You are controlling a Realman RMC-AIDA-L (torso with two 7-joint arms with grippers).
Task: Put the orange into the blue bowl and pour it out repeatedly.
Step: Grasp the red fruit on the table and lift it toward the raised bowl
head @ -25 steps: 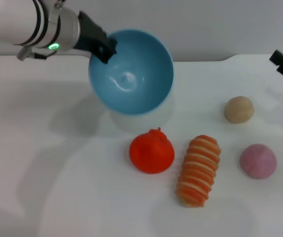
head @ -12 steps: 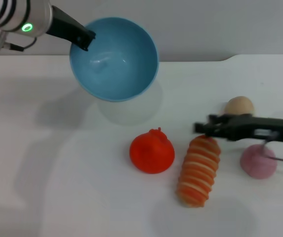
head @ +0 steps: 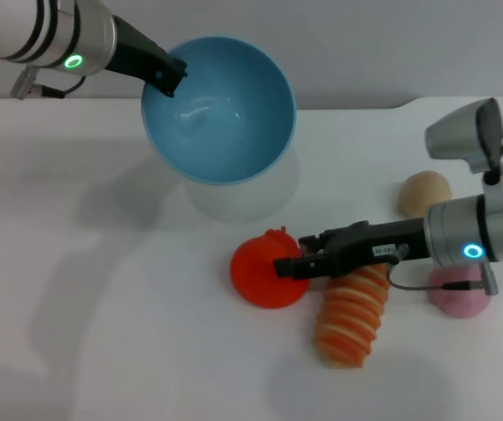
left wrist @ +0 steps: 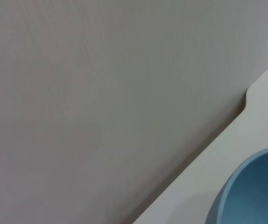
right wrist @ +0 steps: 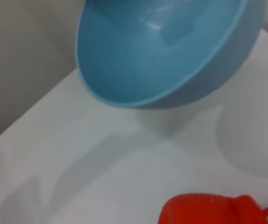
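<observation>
Bowl [head: 221,110], blue, deep, smooth and shiny, hangs tilted above the white table [head: 102,333], its rim pinched by the left gripper [head: 166,77]. Orange [head: 267,272], lumpy and soft-looking, lies on the table below it. Right gripper [head: 288,267] reaches the fruit's right flank, nearer arm; fingers are open.
</observation>
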